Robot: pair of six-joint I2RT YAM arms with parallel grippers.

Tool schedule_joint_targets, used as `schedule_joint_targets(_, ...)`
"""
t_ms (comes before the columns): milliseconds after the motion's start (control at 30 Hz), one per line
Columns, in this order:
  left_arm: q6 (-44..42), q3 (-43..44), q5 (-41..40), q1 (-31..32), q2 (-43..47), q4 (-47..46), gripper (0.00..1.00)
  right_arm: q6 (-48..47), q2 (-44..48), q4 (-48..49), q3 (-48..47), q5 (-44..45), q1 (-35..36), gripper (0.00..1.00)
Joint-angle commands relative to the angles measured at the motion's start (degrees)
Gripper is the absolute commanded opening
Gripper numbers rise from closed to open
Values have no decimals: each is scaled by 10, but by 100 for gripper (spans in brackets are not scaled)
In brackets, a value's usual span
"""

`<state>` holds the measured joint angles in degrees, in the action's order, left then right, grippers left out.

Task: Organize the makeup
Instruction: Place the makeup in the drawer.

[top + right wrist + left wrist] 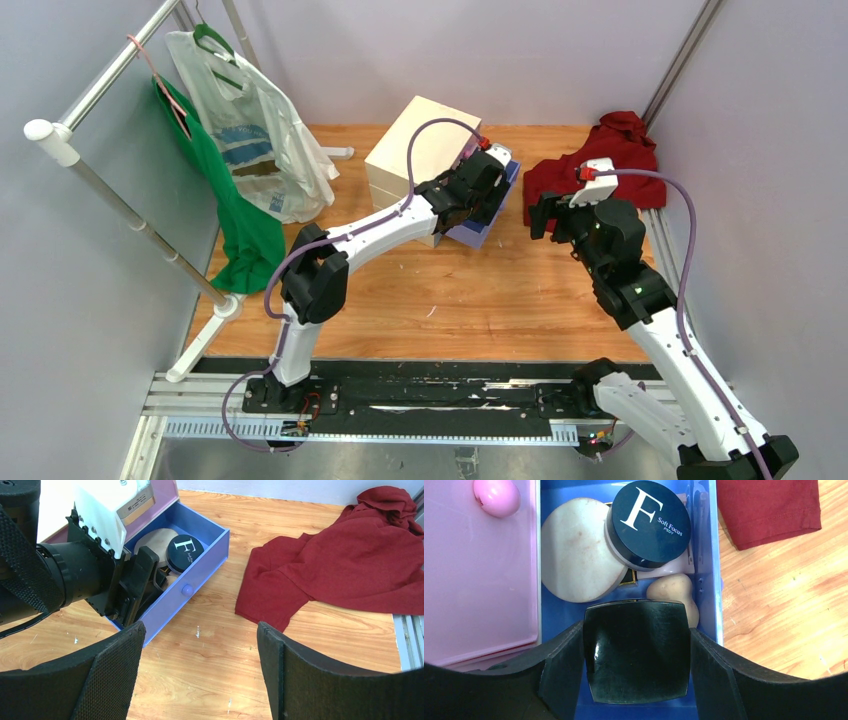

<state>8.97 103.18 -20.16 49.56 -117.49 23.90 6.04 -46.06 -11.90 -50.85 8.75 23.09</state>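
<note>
Drawer [561, 616] (blue): black square compact [636, 650] clamped between fingers [559, 676].

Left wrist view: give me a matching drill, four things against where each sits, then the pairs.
1 black square compact
2 round navy compact with white F
3 beige sponge
4 dark red cloth

A on the wooden table
B gripped by the left gripper
C overlapping the beige round puff
D in the blue drawer, between the two compacts

Pairs: 1-B, 2-C, 3-D, 4-A

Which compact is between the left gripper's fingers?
The black square compact, flanked by both fingers; the round navy compact marked F lies beyond them, overlapping the puff.
</note>
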Motion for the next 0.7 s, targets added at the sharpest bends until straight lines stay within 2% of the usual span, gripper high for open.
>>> schedule_joint_targets(0,3,21,4,-6,-9,-4,62,3,3,-1,6,-2,-5,81)
schedule_joint_targets(667,-12,45,-4,-6,-41,7,80,1,-1,-1,8,-2,-5,82)
